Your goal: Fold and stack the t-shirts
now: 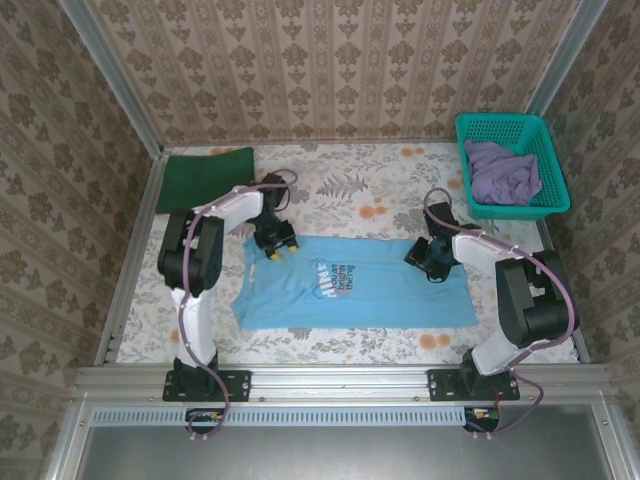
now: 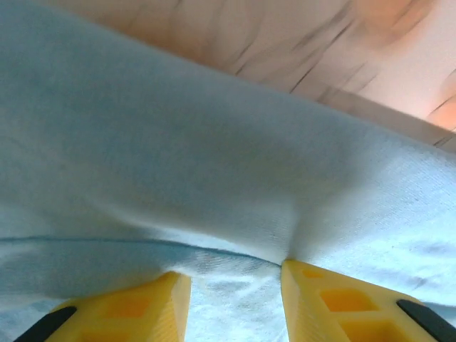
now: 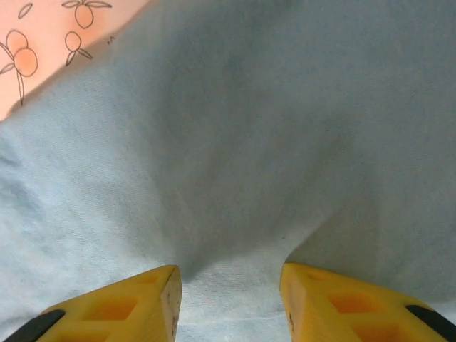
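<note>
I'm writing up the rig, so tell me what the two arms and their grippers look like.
Both the left arm and right arm have bulky black joints, white links and lilac cables looping alongside. The left gripper and right gripper are black, with blocky yellow fingers edged in black strips.

**Basket, printed cloth, papered walls**

A teal plastic mesh basket [image 1: 512,211] stands at the upper right of the overhead frame, on a tablecloth [image 1: 350,185] printed with leaves and orange fruit. Beige damask wallpaper [image 1: 330,60] covers the walls across the top and sides. An aluminium rail [image 1: 340,380] crosses the bottom.
</note>
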Controlling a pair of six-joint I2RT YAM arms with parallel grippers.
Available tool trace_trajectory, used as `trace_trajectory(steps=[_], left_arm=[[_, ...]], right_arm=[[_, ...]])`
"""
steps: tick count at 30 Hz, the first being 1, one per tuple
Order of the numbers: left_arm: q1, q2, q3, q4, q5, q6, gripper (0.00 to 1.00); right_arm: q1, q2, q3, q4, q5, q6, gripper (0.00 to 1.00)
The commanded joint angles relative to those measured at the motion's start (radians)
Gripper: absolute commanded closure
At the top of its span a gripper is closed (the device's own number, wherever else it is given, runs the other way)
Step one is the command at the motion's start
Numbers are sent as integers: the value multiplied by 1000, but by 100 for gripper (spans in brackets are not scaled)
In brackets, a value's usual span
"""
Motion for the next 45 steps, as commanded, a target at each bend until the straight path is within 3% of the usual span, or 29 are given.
trace_trajectory(steps=[1,6,10,13,18,23,27,31,41,45], left_arm=[[-32,146,126,-9,-41,11,61],[-85,381,523,-128,-44,53,61],[-105,611,1008,-259,-82,121,58],[-99,731,1247,-212,-55,135,56],[-89,683,1111,158,14,127,51],[-72,675,1222,196,69,114,44],[-57,553,1176,202,61,128,26],[-45,392,1088,129,22,163,19],[51,-135,291,164,-70,36,17],[99,-247,74,140,-95,50,18]], right_arm=[[-24,-31,-45,-33,-4,68,55],[-51,-174,-84,-76,30,75,54],[-65,-313,-87,-155,91,40,52],[-65,-391,-80,-194,88,3,52],[-5,-455,-117,-196,-45,-48,54],[122,-379,-138,-197,-124,-81,57],[220,-253,-120,-154,-126,-79,60],[264,-121,-82,-121,-116,-65,62],[390,-2,-124,42,-143,136,65],[455,46,-69,44,-147,223,65]])
